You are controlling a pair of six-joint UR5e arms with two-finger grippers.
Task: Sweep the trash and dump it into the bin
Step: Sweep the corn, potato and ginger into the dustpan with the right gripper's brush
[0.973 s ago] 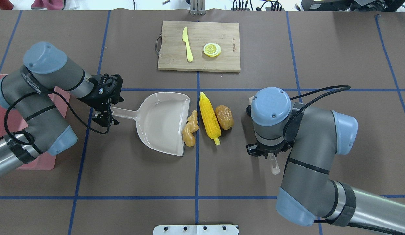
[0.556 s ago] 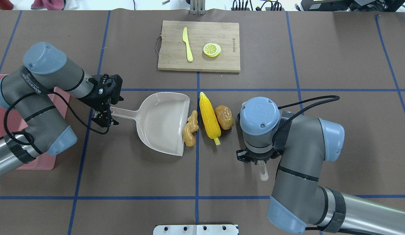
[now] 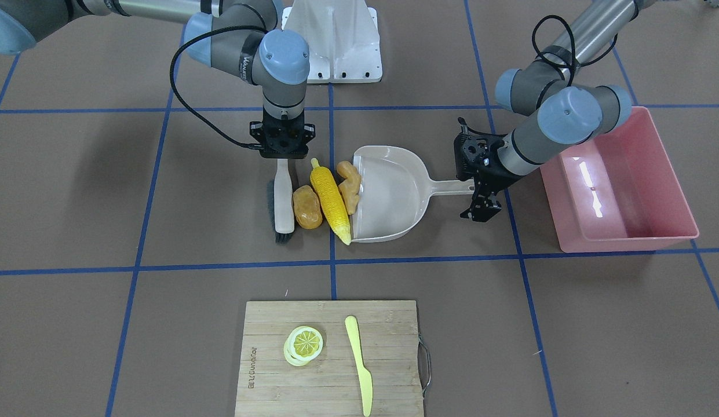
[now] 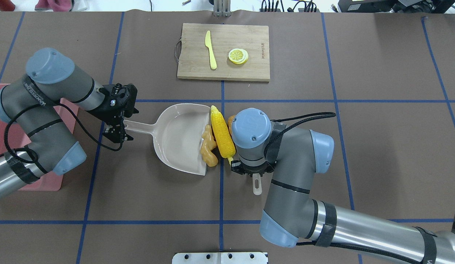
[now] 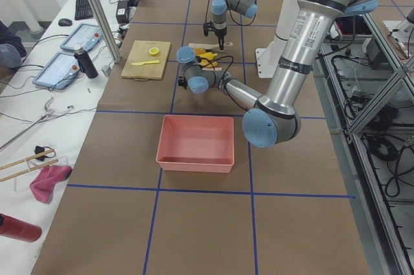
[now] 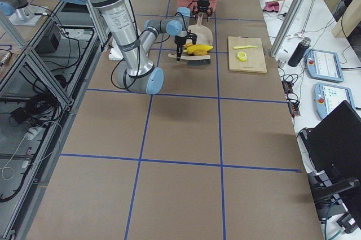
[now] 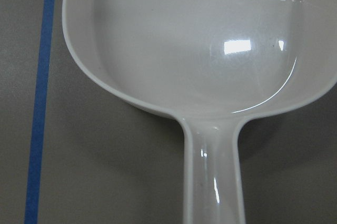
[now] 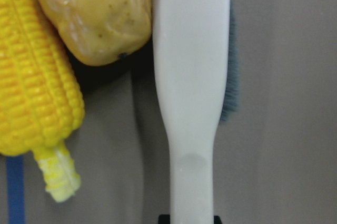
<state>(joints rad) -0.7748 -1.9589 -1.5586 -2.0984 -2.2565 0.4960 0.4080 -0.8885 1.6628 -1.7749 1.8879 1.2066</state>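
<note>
The yellow corn cob (image 3: 330,200), the brown-orange potato (image 3: 307,215) and the tan ginger root (image 3: 349,182) lie side by side at the mouth of the beige dustpan (image 3: 388,194). The ginger rests against the pan's lip. My right gripper (image 3: 283,156) is shut on a white brush (image 3: 284,200) that presses against the potato (image 8: 95,13), beside the corn (image 8: 37,76). My left gripper (image 4: 121,124) is open above the dustpan handle (image 7: 213,182). The pink bin (image 3: 620,185) stands behind my left arm. In the overhead view my right arm hides most of the potato.
A wooden cutting board (image 4: 190,66) with a pale yellow knife (image 4: 211,49) and a lemon slice (image 4: 238,56) lies at the table's far side. The white robot base plate (image 3: 331,40) is at my side of the table.
My right arm has moved left with the brush, pushing the potato, corn and ginger against the dustpan's mouth. The dustpan and my left arm have stayed put.
</note>
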